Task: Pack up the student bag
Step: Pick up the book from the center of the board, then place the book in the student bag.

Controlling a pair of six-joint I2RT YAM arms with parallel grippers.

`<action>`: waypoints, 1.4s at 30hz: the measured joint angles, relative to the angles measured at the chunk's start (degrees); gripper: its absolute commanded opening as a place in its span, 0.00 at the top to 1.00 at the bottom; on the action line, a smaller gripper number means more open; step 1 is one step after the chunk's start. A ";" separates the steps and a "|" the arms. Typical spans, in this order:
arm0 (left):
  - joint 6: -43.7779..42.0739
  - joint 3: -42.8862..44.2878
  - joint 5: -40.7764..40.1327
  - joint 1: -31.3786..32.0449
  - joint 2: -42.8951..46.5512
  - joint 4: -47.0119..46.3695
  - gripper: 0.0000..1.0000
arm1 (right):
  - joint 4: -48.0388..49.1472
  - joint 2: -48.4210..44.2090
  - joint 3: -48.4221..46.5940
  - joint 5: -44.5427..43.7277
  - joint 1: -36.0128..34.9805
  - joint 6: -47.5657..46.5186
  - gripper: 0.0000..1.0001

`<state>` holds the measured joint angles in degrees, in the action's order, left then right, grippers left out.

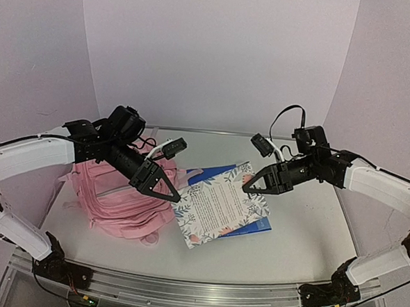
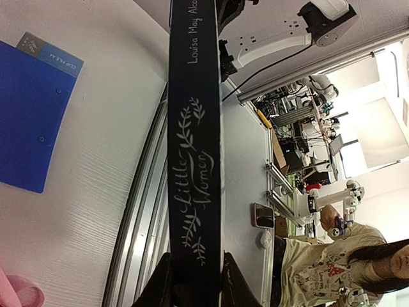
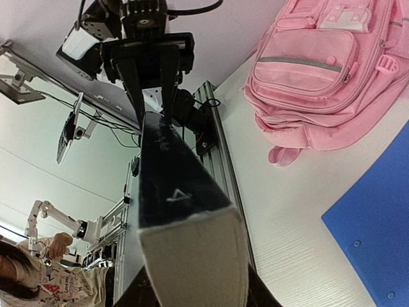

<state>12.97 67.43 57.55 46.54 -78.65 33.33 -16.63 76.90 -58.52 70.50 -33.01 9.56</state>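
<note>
The left end effector [image 1: 177, 196] and right end effector [image 1: 246, 189] each clamp one end of the book [image 1: 219, 204]; mismatched motion could wrench it free.

Your student bag [image 1: 122, 204] lies on the table [image 1: 308, 226] at the left. Just right of it, the book [image 1: 219, 206] hangs over the folder [image 1: 256, 228], one end in your left gripper [image 1: 176, 197], the other in your right gripper [image 1: 247, 189].
</note>
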 measured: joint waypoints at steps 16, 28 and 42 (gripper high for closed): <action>-6.07 -1.05 -34.68 -5.34 -1.56 3.09 0.23 | 2.07 0.02 0.27 -28.23 2.94 12.08 1.00; -8.13 -1.22 -65.06 -1.90 -12.63 10.62 0.14 | 4.30 -1.50 5.79 -37.75 4.43 18.49 1.00; -9.98 -1.04 -73.39 0.53 -17.83 12.14 0.23 | 6.75 -3.30 6.85 -37.72 4.79 19.34 1.00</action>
<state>3.00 66.39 -15.84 47.07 -96.48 45.46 -9.88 73.60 -51.68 32.78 -28.21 28.90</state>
